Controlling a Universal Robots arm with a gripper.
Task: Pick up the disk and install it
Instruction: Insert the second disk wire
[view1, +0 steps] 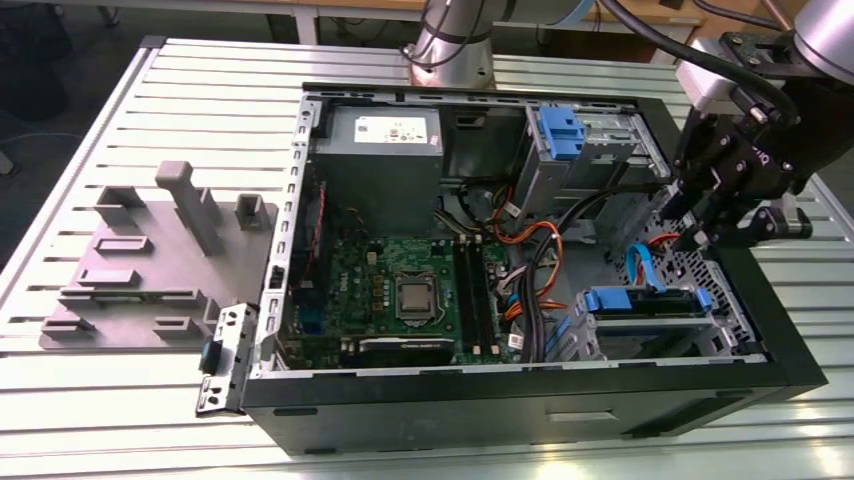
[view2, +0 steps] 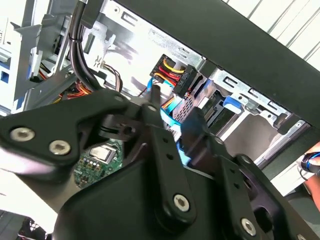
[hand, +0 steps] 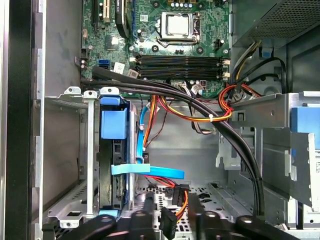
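Remote check of the cell, status as observed.

1. The open computer case (view1: 534, 400) lies on its side on the slatted table (view1: 107, 420), filling the centre and right of the exterior view. The motherboard (view1: 400, 290) sits at mid-frame, with the grey power supply (view1: 378, 150) above it.

2. The disk (view1: 641, 300) is in the drive cage (view1: 587, 345) at the lower right of the exterior view, inside the case. Its blue carrier faces up. In the first wrist view I see the disk (hand: 114, 122) edge-on between the cage's metal walls, apparently seated in the slot. I cannot confirm from here that it is fully latched.

3. The gripper (view1: 707, 235) hangs over the right side of the case in the exterior view, above and just to the right of the drive cage, not touching the disk. In the first wrist view the gripper (hand: 167, 225) has its fingers (hand: 135, 222) spread with a clear gap between them, holding nothing. A black connector (hand: 168, 220) with red and orange leads stands in that gap, and I see no finger pressing on it. The second wrist view shows the gripper (view2: 172, 112) the same way, with a flat blue cable (view2: 170, 107) running between the tips.

4. A second blue carrier (view1: 561, 130) sits in the upper bay at the top right of the case. A grey fixture plate (view1: 147, 260) lies on the table at the exterior view's left.
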